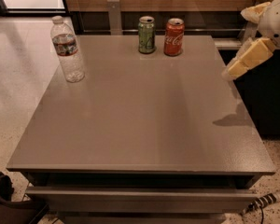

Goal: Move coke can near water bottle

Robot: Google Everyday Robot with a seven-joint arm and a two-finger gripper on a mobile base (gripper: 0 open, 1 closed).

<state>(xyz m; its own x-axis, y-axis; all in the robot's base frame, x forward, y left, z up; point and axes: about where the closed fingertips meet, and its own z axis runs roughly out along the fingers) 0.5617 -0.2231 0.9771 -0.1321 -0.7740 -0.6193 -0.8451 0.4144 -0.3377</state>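
The coke can (174, 37), red with white script and a silver top, stands upright at the back of the grey table (140, 125). The water bottle (67, 49), clear with a white cap and a dark label band, stands upright near the table's back left corner, well apart from the can. My gripper (237, 43) hangs in the air over the table's right edge, to the right of the coke can. Its two pale yellow fingers (246, 59) stand apart and hold nothing.
A green can (146, 34) stands upright just left of the coke can. A wood-panelled wall with a metal rail (115, 14) runs behind the table. A dark cabinet (266, 101) stands to the right. A drawer front (140, 199) sits below the tabletop, and a cable (266, 200) lies on the floor.
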